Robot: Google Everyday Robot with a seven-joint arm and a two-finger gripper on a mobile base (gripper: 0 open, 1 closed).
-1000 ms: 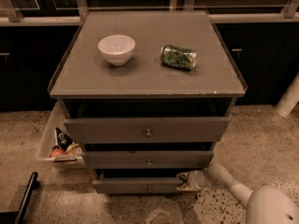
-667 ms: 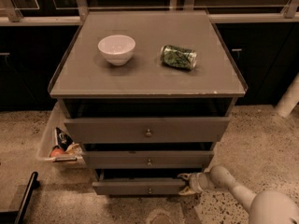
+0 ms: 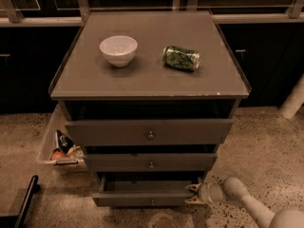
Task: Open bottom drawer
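Reaching in from the lower right, the arm (image 3: 247, 201) is held low, nearly level over the floor. The gripper (image 3: 192, 194) is set at the right end of the bottom drawer (image 3: 142, 198) front; spread or clamped cannot be told. The drawer, lowest in the cabinet (image 3: 71, 91), is seen partly pulled out. A bowl (image 3: 118, 50) and can (image 3: 181, 58) are seen on top.

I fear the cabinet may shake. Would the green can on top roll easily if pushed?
Probably: the green can lies on its side on the cabinet top, so a push could roll it. It seems dented, so perhaps empty and light. The gripper is below, at the bottom drawer's right end.
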